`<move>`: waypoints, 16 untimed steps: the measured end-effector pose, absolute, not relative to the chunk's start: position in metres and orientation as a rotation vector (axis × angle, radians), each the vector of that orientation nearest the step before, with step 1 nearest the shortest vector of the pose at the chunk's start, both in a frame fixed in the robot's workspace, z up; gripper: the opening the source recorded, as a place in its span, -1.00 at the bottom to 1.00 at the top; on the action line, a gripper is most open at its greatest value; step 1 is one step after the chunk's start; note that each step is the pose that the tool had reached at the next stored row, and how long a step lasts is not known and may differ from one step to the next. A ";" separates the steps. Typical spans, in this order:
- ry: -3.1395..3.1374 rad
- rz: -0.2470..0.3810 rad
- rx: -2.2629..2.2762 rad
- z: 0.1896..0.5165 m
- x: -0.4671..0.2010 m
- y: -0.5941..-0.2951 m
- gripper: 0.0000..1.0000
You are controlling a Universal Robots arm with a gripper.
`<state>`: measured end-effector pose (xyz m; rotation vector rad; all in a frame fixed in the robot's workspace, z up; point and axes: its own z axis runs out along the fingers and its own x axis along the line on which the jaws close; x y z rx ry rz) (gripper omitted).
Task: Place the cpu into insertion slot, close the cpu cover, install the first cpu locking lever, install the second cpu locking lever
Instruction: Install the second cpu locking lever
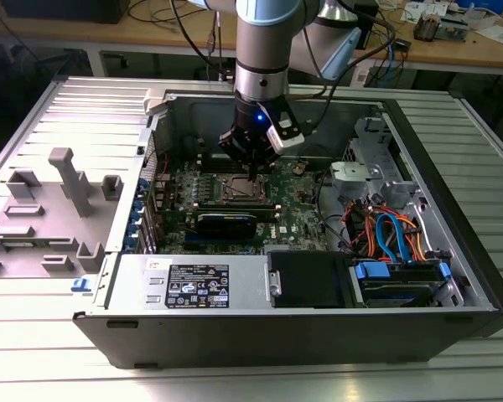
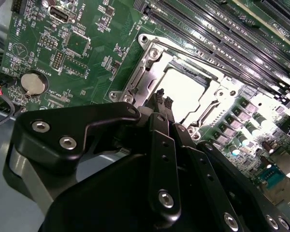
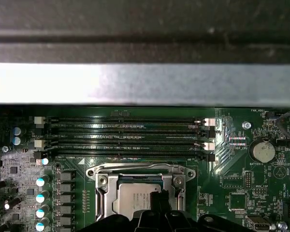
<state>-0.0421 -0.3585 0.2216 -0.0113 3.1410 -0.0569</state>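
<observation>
Grey-silver arm (image 1: pixel 267 50), blue joint cap, black claw (image 2: pixel 163 102), silver screws.

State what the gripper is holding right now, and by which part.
Nothing is visibly held. The black gripper hangs, fingertips close together, just above the silver-grey square cpu lying in the metal-rimmed insertion slot; contact cannot be told.

The exterior view is evenly lit from above, with soft shadow inside the computer case (image 1: pixel 235 335). In the second wrist view, the cpu (image 2: pixel 186 92) is washed out by glare. The chassis wall (image 3: pixel 145 82) at 12 o'clock is blurred.
</observation>
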 end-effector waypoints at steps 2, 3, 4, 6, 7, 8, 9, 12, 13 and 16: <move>3.141 -0.057 -0.011 0.221 -0.040 -0.359 -0.79; 3.141 -0.057 -0.011 0.221 -0.038 -0.359 -0.79; 3.141 -0.057 -0.012 0.221 -0.036 -0.359 -0.79; 3.141 -0.057 -0.011 0.221 -0.036 -0.359 -0.79; 3.141 -0.057 -0.011 0.221 -0.036 -0.359 -0.79; 3.141 -0.057 -0.011 0.221 -0.036 -0.359 -0.79; 3.141 -0.058 -0.011 0.221 -0.036 -0.359 -0.79; 3.141 -0.058 -0.012 0.223 -0.036 -0.359 -0.79; 3.141 -0.058 -0.012 0.225 -0.036 -0.359 -0.79; 3.142 -0.058 -0.012 0.228 -0.036 -0.359 -0.79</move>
